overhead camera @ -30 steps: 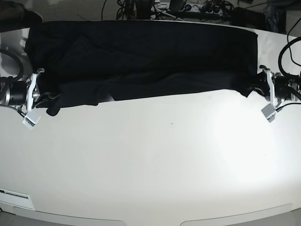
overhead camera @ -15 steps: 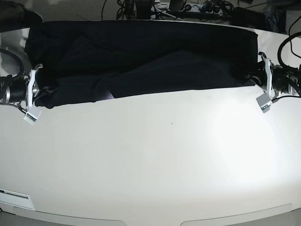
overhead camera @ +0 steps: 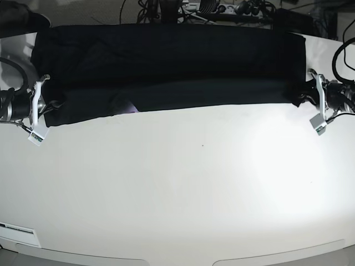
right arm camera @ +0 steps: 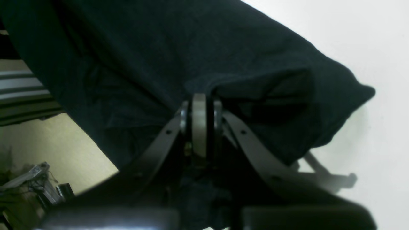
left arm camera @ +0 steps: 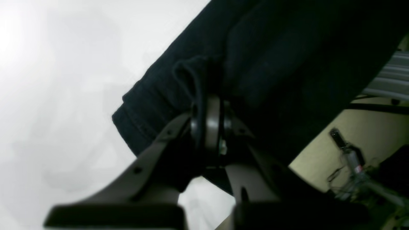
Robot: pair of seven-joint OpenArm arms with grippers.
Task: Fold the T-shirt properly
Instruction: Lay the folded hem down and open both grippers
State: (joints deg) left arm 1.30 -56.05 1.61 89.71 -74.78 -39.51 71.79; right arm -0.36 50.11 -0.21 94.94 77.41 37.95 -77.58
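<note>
Soft black T-shirt (overhead camera: pixel 166 72) stretches as a long band at the bench's (overhead camera: pixel 194 183) twelve o'clock, left claw (overhead camera: pixel 308 98) and right claw (overhead camera: pixel 49 105) each clamped on an end.

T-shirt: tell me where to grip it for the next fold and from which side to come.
Grip the T-shirt at its two short ends, as now: it lies as a long band across the table's far side. The left gripper and right gripper each come in steeply from above, tilted, from outside an end, jaws shut on the bunched near corner, probably the best hold for carrying that edge over evenly.
</note>
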